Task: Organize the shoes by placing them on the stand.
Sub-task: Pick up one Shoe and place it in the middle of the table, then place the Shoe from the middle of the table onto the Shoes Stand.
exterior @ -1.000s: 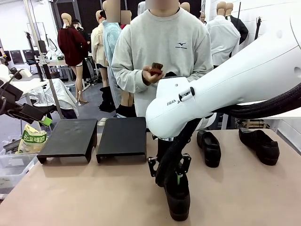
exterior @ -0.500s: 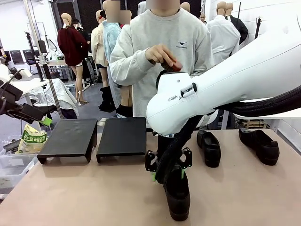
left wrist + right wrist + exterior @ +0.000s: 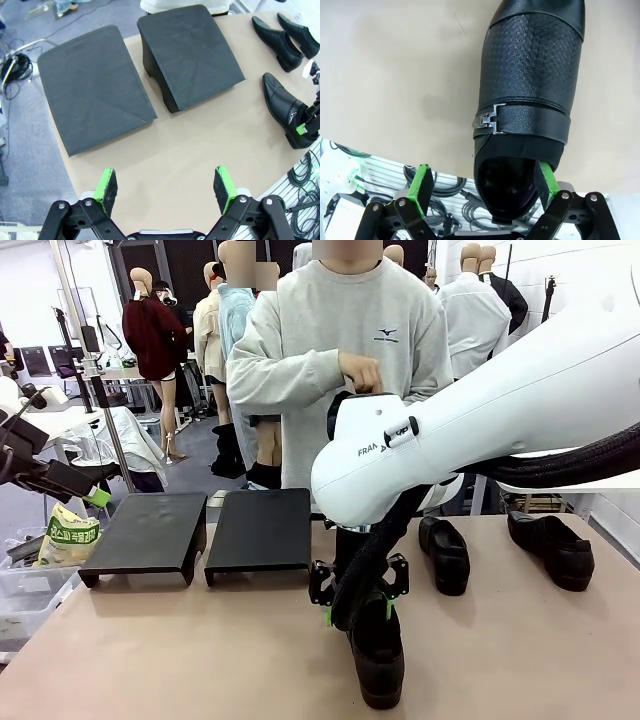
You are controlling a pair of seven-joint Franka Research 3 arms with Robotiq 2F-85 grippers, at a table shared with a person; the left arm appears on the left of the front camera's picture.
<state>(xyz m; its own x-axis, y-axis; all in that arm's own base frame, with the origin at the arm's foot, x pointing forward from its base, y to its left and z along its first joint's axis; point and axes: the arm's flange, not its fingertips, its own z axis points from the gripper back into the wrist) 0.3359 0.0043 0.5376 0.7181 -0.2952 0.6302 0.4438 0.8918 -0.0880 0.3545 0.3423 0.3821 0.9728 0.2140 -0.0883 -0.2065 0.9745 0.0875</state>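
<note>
Shoes lie on the table (image 3: 180, 660); none sits on a stand yet. The near shoe (image 3: 530, 75) points its toe away from the near edge, and the right gripper (image 3: 483, 182) stands over its heel opening with jaws apart: one pad (image 3: 546, 180) lies close against the collar (contact cannot be confirmed), the other well clear. This straddle suits a grasp across the heel, not yet made. At near left, the left gripper (image 3: 165, 184) hovers spread and empty, facing the left stand (image 3: 150, 530) and right stand (image 3: 262, 528). Farther right, the middle shoe (image 3: 445, 555) and far-right shoe (image 3: 552, 548) await collection, apart from each other. Beyond the far edge, a person (image 3: 330, 350) holds one hand (image 3: 360, 370) raised at the chest.
</note>
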